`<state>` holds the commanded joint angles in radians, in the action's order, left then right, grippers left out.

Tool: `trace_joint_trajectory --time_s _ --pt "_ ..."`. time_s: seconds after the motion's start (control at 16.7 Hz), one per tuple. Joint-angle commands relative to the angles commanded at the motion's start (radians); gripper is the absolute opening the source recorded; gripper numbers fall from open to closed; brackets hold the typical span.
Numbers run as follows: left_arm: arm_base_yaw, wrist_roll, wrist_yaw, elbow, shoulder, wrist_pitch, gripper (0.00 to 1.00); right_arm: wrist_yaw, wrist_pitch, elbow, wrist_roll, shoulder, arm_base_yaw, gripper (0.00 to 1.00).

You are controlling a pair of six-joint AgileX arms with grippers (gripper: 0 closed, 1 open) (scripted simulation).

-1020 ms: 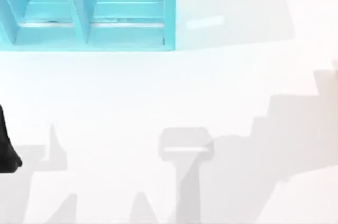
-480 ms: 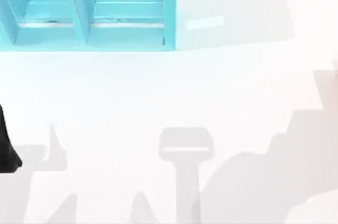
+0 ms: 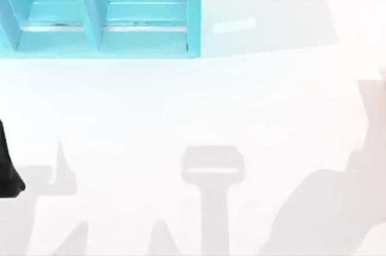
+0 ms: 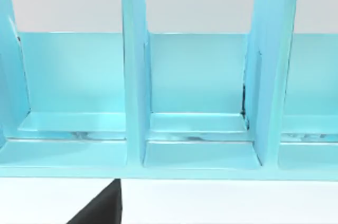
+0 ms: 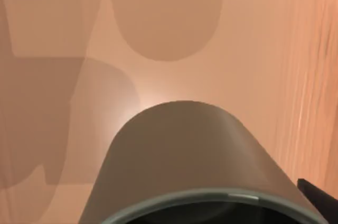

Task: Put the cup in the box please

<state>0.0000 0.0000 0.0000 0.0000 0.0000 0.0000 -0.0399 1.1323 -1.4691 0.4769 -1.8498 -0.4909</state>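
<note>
Right arm closing in on cup, box far off, left arm parked.

Right wrist view: the cup (image 5: pixel 185 166) sits very close under the camera, upright, rim toward the lens, on a tan surface; a dark tip at the frame corner is likely one finger (image 5: pixel 319 195), just beside the cup's rim. Can't tell how wide the right gripper's fingers stand or whether they touch the cup. The box (image 3: pixel 99 11), a teal compartmented one, is at the top view's far left on the white table (image 3: pixel 241 105); its open bays also show in the left wrist view. Left arm (image 3: pixel 7 168) idles at the left edge, its fingers' state unreadable. To do it well, probably: centre the cup between the fingers, close below the rim, keep it upright.
</note>
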Motion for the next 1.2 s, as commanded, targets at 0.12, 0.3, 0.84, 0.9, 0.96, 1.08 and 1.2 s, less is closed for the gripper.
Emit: trace_joint_trajectory --time_s 0.12,0.3,0.84,0.9,0.96,1.08,1.2 --pt "0.0 0.0 0.0 0.0 0.0 0.0 1.0 0.0 -0.01 0.01 -0.001 0.001 0.001 0.0" --pt "0.0 0.0 0.0 0.0 0.0 0.0 1.0 0.0 -0.01 0.01 -0.001 0.001 0.001 0.08" --pt "0.0 0.0 0.0 0.0 0.0 0.0 1.0 0.0 -0.01 0.01 -0.001 0.001 0.001 0.75" --pt "0.0 0.0 0.0 0.0 0.0 0.0 1.0 0.0 -0.01 0.01 -0.001 0.001 0.001 0.83" --pt "0.0 0.0 0.0 0.0 0.0 0.0 1.0 0.0 -0.01 0.01 -0.001 0.001 0.001 0.9" --pt "0.0 0.0 0.0 0.0 0.0 0.0 1.0 0.0 -0.01 0.01 -0.001 0.001 0.001 1.0" --pt "0.0 0.0 0.0 0.0 0.0 0.0 1.0 0.0 -0.01 0.01 -0.001 0.001 0.001 1.0"
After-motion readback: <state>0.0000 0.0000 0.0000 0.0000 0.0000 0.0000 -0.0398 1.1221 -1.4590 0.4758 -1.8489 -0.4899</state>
